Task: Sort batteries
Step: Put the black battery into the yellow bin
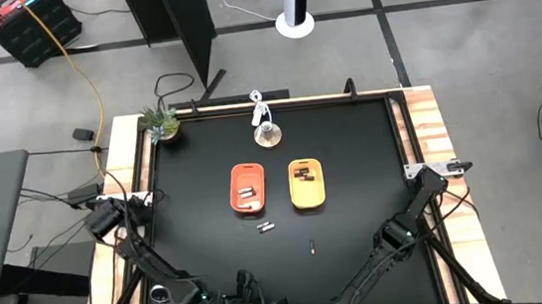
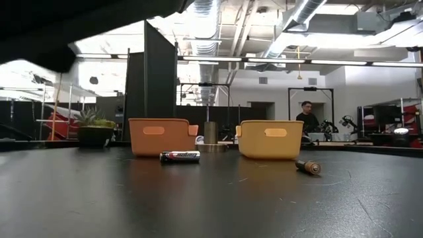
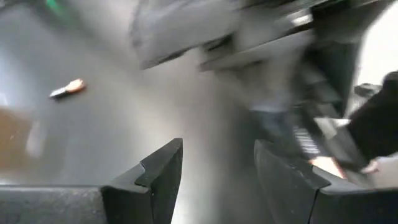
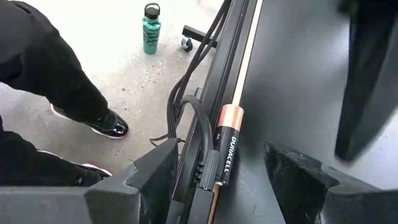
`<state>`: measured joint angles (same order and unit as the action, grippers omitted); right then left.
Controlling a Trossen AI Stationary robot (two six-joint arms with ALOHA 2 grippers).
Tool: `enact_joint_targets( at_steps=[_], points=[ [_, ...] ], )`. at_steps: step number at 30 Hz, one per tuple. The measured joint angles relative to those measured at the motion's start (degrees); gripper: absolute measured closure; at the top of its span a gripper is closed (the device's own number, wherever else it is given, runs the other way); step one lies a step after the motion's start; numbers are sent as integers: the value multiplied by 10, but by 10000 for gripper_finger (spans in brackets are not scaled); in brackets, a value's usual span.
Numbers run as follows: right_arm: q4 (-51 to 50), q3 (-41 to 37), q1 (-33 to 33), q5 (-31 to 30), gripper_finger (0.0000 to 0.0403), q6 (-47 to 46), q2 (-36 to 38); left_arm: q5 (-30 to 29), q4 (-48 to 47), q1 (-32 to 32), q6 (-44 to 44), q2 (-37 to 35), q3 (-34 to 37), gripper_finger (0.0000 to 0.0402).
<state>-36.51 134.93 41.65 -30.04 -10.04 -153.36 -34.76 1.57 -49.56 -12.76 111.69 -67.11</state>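
Several batteries lie loose on the tabletop (image 1: 350, 144): a small cluster (image 1: 265, 227) just below the two trays in the high view, and a single one (image 1: 312, 247) lower and to the right. So I judge the sorting part done.

Both arms sit folded at the bottom edge of that view. The right gripper (image 4: 221, 163) has its jaws spread wide over the tabletop's edge. A copper-topped battery (image 4: 227, 146) lies between them, touching neither finger, so nothing is gripped yet. The left gripper (image 3: 217, 155) is also open and empty, with one battery (image 3: 67, 89) off at the frame's left.

I'd say the step in hand is picking up the copper-topped cell. Next I would close the right jaws squarely on it, lift it and carry it up to a tray.

The orange tray (image 1: 233, 181) holds what looks like three batteries, mostly pale. The yellow tray (image 1: 321, 195) holds a couple of dark ones near its upper end. I cannot read the markings.
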Motion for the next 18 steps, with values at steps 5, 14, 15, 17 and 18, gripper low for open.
enact_joint_targets(
  at_steps=[5,14,15,17,18],
  points=[
    [0,0,0,0,147,0,0,23,7,-43,7,-4,0,207],
    [1,0,0,0,147,0,0,26,69,-86,24,-1,0,213],
    [1,0,0,0,147,0,0,26,68,-85,22,2,0,219],
    [1,0,0,-3,147,0,0,27,74,-82,20,12,0,238],
    [1,0,0,-6,147,0,0,29,80,-82,23,19,0,250]
  ],
)
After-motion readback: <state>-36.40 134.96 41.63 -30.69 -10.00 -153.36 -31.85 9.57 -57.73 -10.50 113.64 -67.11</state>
